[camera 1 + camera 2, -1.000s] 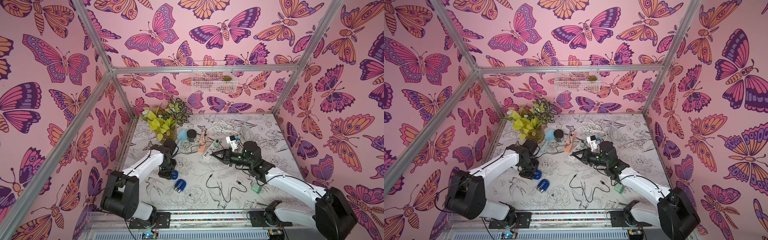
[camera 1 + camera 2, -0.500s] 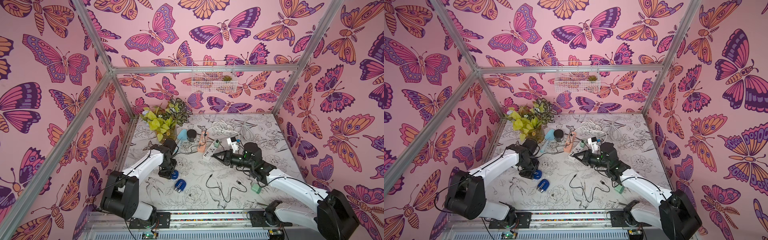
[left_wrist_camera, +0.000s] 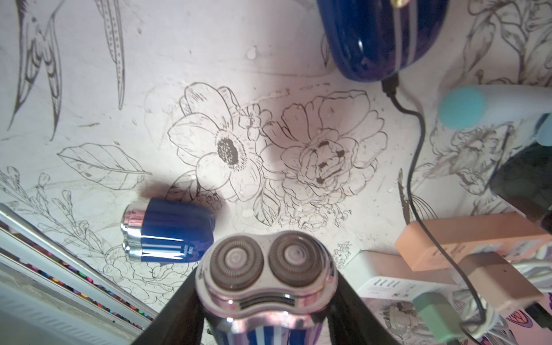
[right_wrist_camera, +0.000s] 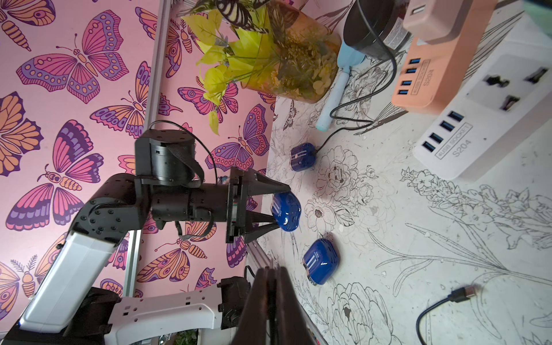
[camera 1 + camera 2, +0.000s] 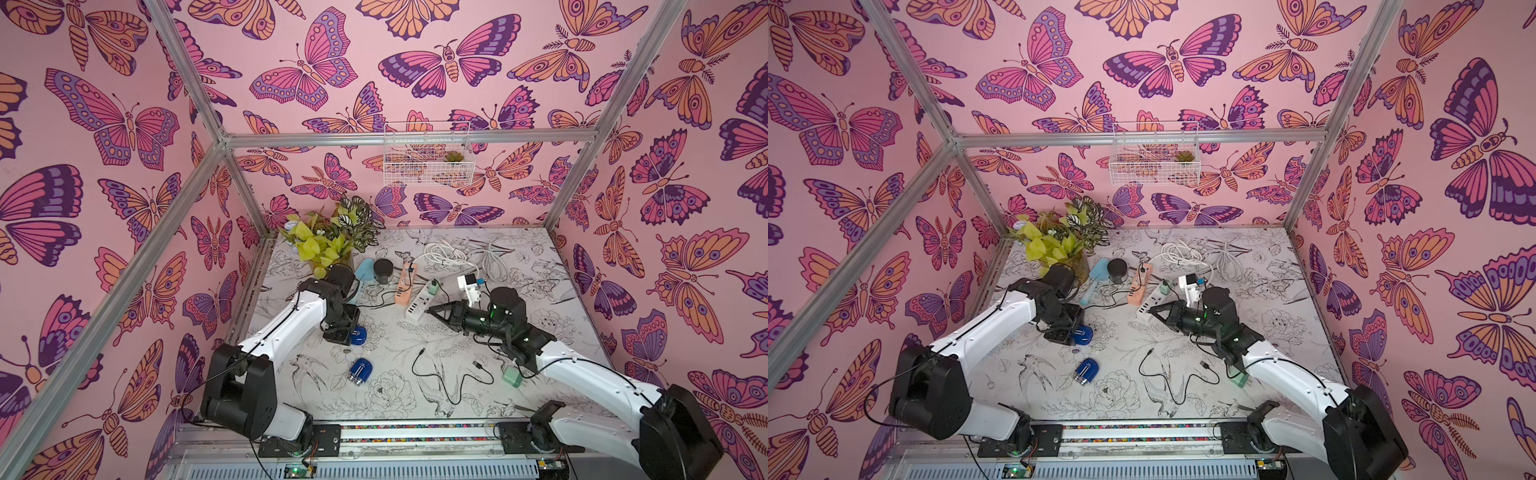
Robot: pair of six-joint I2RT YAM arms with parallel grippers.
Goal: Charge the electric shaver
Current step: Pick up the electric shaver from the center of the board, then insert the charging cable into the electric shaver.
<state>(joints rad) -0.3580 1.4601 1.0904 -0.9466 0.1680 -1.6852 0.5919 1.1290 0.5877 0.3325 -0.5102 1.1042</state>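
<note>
- Shaver (image 3: 265,263), blue with two round cutting heads, stands upright between the fingers of the left gripper (image 4: 283,208). Its heads face the wrist and its base faces the table (image 5: 386,399). Whether the base touches the table cannot be told.
- The left gripper is about half open, its fingers pressed against the shaver's two sides.
- The left arm reaches forward to a raised elbow near the plant (image 5: 328,241), then folds down, so the gripper points at the table.
- Just past those fingertips, a second shaver (image 4: 321,261) lies on its side. Farther off on the other side, a third shaver (image 4: 303,156) has a black cable (image 4: 328,137) plugged in.
- The right gripper (image 5: 432,308) is closed tight with nothing in it. It is held roughly level and points toward the left gripper.
- Its tip is well above the table, and only looks from above to be just beside the end of the white power strip (image 5: 419,301).
- The right arm stretches forward over the table, and a loose cable (image 4: 460,294) lies near its forearm.
</note>
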